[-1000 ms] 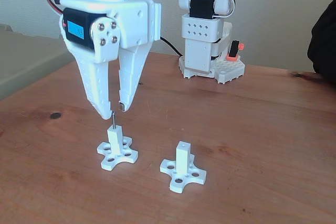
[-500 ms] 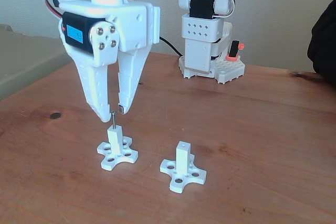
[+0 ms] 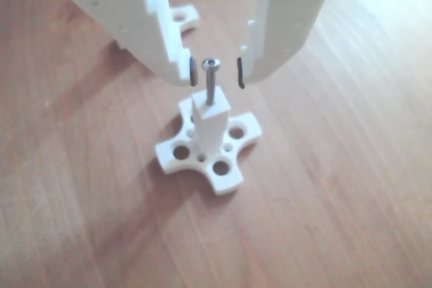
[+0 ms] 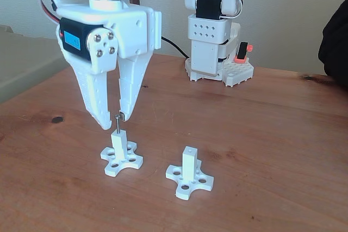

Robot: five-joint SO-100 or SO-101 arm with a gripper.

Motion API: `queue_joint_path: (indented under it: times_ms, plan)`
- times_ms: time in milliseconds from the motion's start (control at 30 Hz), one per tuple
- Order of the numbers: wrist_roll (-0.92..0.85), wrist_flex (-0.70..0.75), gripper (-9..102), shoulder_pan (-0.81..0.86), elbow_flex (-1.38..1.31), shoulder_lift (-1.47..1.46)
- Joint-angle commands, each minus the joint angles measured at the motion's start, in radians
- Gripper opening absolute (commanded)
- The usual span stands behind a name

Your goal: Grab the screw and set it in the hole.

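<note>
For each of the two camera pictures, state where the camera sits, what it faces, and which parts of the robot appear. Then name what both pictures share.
Other view: close above the gripper, looking down at the screw standing in a white post; both fingers show.
Fixed view: raised above the table's front, facing the arm's base; gripper and wrist show.
Shared: gripper, screw, post.

The screw's [image 3: 210,84] lower end is hidden inside the post [image 3: 210,121]; the arm is cut off above it.
</note>
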Motion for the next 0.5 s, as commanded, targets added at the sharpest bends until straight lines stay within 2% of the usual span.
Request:
queue_joint_path:
  times_ms: [0,467]
  plan:
    - [-0.011,-0.006,6,-0.003,-0.081,0.018]
    - [-0.012,-0.006,5,-0.008,-0.087,-0.003]
